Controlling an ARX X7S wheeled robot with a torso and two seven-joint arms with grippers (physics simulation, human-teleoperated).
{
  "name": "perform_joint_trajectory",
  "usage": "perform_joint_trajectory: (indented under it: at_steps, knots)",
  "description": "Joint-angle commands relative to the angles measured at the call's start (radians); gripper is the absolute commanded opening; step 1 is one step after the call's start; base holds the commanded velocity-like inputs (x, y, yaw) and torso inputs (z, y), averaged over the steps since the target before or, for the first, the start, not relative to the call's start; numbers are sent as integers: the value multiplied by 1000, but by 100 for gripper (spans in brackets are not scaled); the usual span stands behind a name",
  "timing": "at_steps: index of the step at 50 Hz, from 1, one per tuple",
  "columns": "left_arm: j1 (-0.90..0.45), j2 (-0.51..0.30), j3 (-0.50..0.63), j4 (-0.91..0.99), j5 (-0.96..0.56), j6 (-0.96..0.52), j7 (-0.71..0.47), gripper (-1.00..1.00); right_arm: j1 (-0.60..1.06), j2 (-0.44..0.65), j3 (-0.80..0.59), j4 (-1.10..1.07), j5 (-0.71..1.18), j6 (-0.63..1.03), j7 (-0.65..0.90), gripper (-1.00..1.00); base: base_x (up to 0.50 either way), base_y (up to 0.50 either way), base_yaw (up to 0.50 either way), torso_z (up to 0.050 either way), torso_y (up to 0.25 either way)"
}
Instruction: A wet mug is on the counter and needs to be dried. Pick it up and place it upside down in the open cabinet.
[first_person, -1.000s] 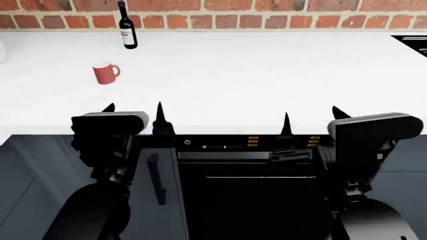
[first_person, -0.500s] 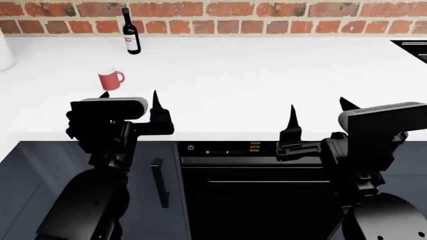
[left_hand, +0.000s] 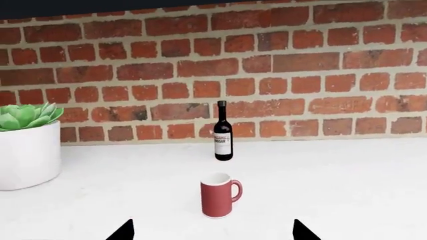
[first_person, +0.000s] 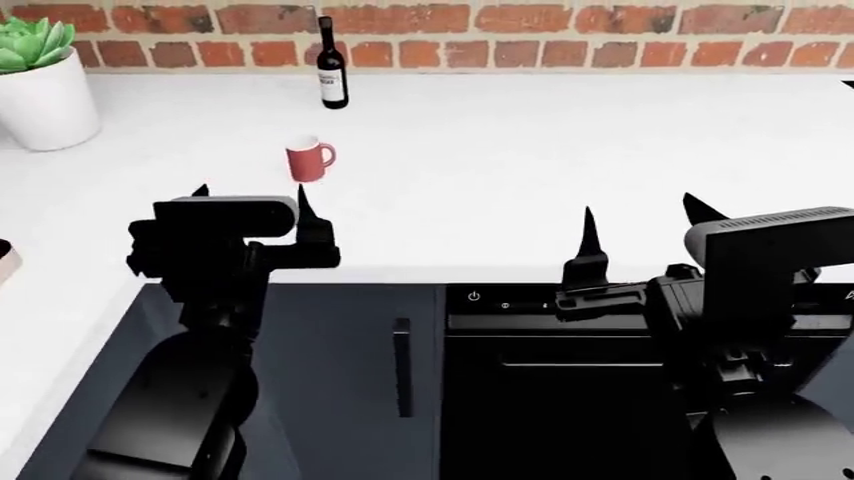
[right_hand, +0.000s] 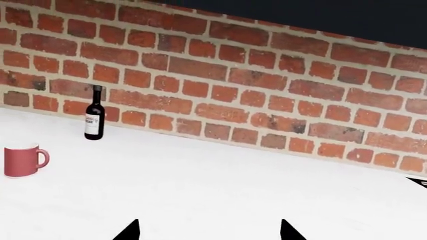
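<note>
The red mug (first_person: 308, 160) stands upright on the white counter (first_person: 534, 150), handle to its right. My left gripper (first_person: 251, 195) is open, just short of the mug and slightly left of it. In the left wrist view the mug (left_hand: 219, 195) sits straight ahead between the open left gripper's (left_hand: 213, 235) fingertips, a little beyond them. My right gripper (first_person: 641, 212) is open and empty over the counter's front edge, far from the mug. The right wrist view has the mug (right_hand: 23, 160) off to one side of the right gripper (right_hand: 210, 232). The open cabinet is out of view.
A dark wine bottle (first_person: 331, 63) stands behind the mug against the brick wall (first_person: 561, 20). A white pot with a green succulent (first_person: 40, 85) sits at the counter's far left. Below the counter front are dark cabinet fronts and an appliance panel (first_person: 534, 300).
The head view has shifted left: mug and bottle now sit further right in it, and the plant pot has come into view. Both grippers stay open and empty.
</note>
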Motion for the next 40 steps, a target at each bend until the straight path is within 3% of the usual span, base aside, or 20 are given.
perform_joint_trajectory:
  at_steps: [1,9,40]
  knots:
    - [-9,-10,8,-22,0,11,-8,100,2,0,2,3,7,-4,4,100,82,375,0,0,0]
    - [-4,-16,21,-27,-4,16,-6,100,-1,5,3,7,7,-10,8,100,84,331,0,0,0]
    - [5,-31,33,-22,-42,12,-2,100,4,10,8,-2,19,2,28,100,301,0,0,0,0]
